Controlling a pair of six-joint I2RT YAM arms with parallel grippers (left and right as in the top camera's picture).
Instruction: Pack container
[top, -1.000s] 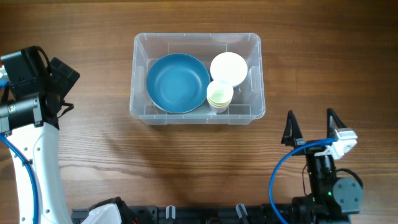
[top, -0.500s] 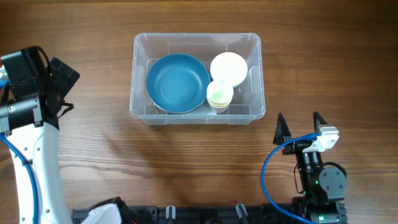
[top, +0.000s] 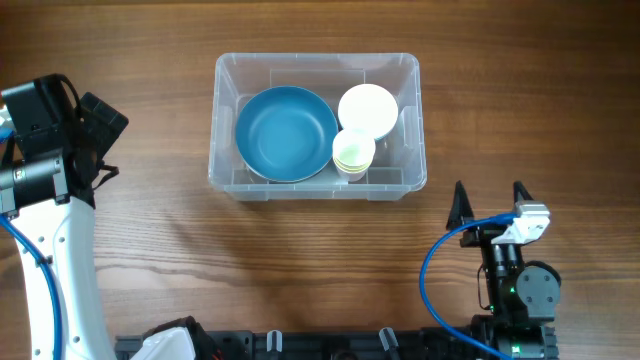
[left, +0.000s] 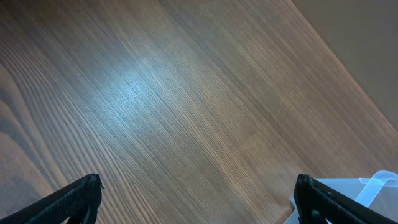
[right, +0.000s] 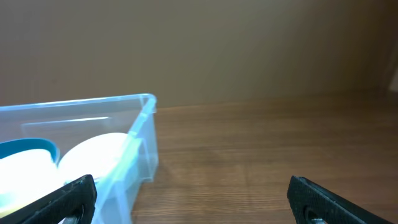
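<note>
The right hand (top: 489, 203) is spread and empty above the wooden counter (top: 300, 260), near the front right corner of the container (top: 316, 59) but apart from it. The left hand (left: 198, 186) is also spread and holds nothing; it is at the far left side, well apart from the container. The container sits at the middle back of the counter. Inside it lie a large blue bowl (top: 287, 133) at the left, a white bowl (top: 368, 108) at the right back, and a pale yellow-green cup (top: 353, 153), perhaps a small stack, just in front of the white bowl. No loose item shows on the counter, so I judge that the packing is finished or nearly so. Perhaps a lid is left to put on, but none is visible.
</note>
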